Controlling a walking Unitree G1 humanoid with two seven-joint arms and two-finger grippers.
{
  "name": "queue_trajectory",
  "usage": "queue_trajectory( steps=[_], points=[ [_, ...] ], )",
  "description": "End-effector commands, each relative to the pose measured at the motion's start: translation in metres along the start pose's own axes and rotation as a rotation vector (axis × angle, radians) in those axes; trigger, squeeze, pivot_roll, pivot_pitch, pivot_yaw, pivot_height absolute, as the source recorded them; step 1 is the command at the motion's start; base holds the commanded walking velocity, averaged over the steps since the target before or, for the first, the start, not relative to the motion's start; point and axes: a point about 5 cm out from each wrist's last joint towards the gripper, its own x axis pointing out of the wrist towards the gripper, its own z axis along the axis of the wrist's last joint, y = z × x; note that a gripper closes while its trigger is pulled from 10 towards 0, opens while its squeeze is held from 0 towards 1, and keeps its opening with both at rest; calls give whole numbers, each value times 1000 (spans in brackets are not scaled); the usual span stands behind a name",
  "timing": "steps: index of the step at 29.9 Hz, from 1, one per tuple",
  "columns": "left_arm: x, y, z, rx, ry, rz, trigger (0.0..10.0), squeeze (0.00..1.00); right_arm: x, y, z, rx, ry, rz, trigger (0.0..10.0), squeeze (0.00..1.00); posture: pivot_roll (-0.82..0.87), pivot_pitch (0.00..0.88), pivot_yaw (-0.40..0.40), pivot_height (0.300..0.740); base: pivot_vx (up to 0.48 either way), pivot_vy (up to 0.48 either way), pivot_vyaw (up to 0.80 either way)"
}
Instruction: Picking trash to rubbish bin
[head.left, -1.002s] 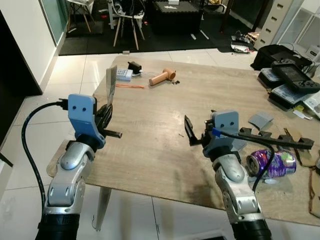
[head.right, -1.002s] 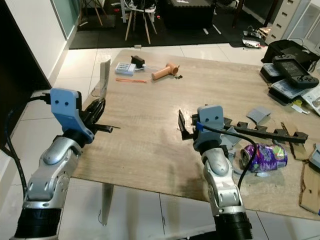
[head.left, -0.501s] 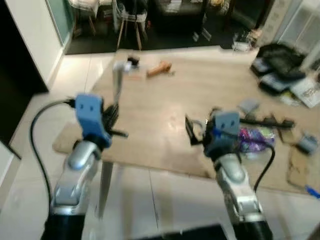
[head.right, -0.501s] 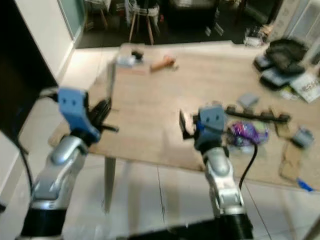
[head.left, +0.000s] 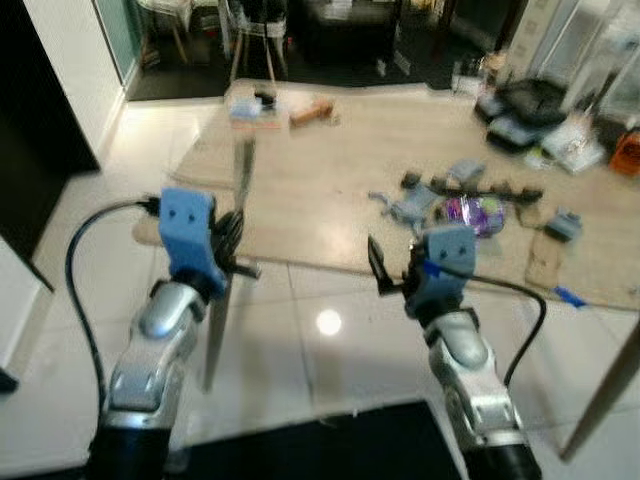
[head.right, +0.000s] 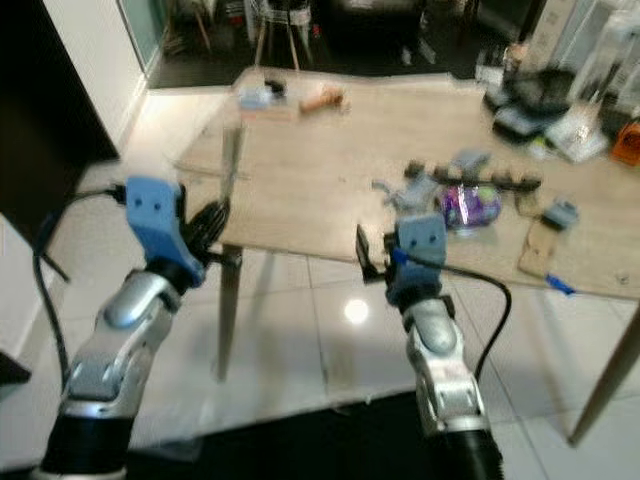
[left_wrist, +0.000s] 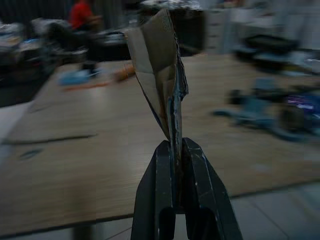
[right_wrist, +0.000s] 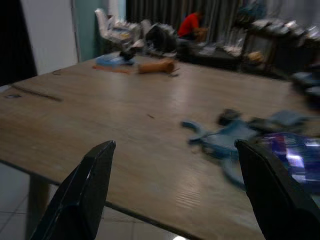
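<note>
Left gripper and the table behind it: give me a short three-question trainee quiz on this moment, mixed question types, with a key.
1. True or false: the left gripper is shut on a folded cardboard scrap.
2. Multiple choice: the right gripper is (A) shut on the crushed purple can, (B) open and holding nothing, (C) resting on the table.
3. Fill in: both grippers are held over the white tiled ____, short of the table's near edge.

Key
1. True.
2. B; its fingers are spread wide, and the can lies apart on the table.
3. Floor.
</note>
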Motion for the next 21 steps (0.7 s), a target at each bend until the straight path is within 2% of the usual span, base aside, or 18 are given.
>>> queue_trajectory(
  steps=[1,6,21],
  points=[
    [0,1,-4,31,41,-2,10000,0,-1,0,0,15,4,-10,10000,0,-48,83,-8,740,0,0,0],
    [2,-1,-5,38,54,-12,10000,0,-3,0,-2,24,11,-24,10000,0,-48,85,-3,740,0,-480,0],
    [2,-4,-8,28,88,-35,10000,0,-4,-2,-7,51,31,-54,10000,0,-41,85,6,740,0,0,0]
  ],
)
